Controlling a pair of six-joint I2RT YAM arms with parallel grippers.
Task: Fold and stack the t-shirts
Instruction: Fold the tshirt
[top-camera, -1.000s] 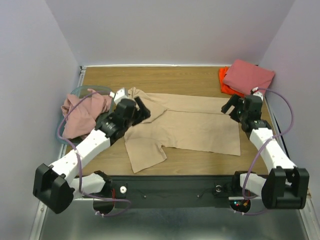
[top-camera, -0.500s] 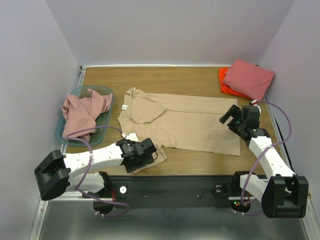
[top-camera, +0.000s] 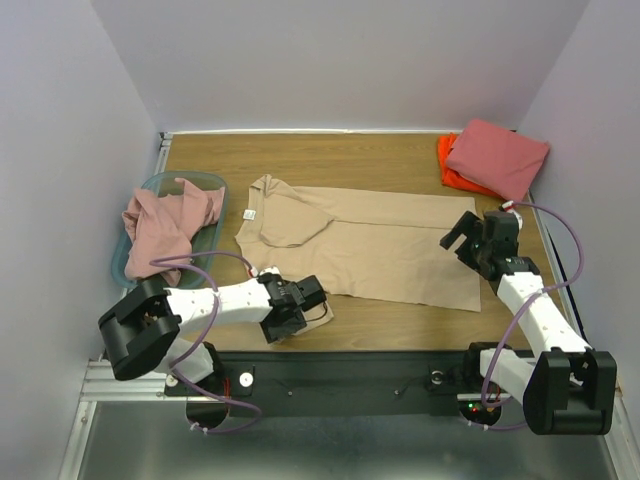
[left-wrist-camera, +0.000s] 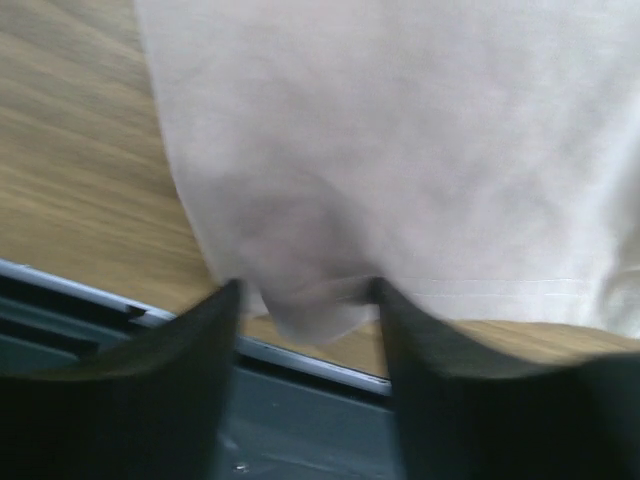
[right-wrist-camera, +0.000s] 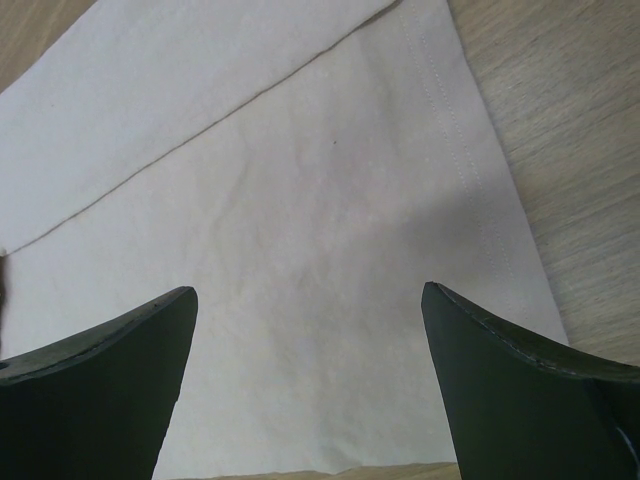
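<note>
The tan t-shirt (top-camera: 380, 245) lies spread flat on the wooden table, neck to the left. My left gripper (top-camera: 297, 312) is low over its near-left sleeve. In the left wrist view the gripper (left-wrist-camera: 308, 290) is partly open, with a bunched corner of the sleeve (left-wrist-camera: 310, 300) between its fingers. My right gripper (top-camera: 462, 238) is open and empty over the shirt's right hem. The right wrist view shows that gripper (right-wrist-camera: 310, 295) above flat tan cloth (right-wrist-camera: 300, 200). The dusty pink t-shirt (top-camera: 165, 225) lies crumpled at the left. The folded salmon-red t-shirt (top-camera: 497, 155) lies on the orange t-shirt (top-camera: 450, 170).
A teal plastic bin (top-camera: 122, 265) at the left edge holds the pink shirt. The table's near metal rail (left-wrist-camera: 300, 360) runs just below the sleeve. Lilac walls close in the left, back and right sides.
My left arm swung from the shirt's neck down to the near-left sleeve and has settled lower over it. My right gripper moved slightly down over the hem.
</note>
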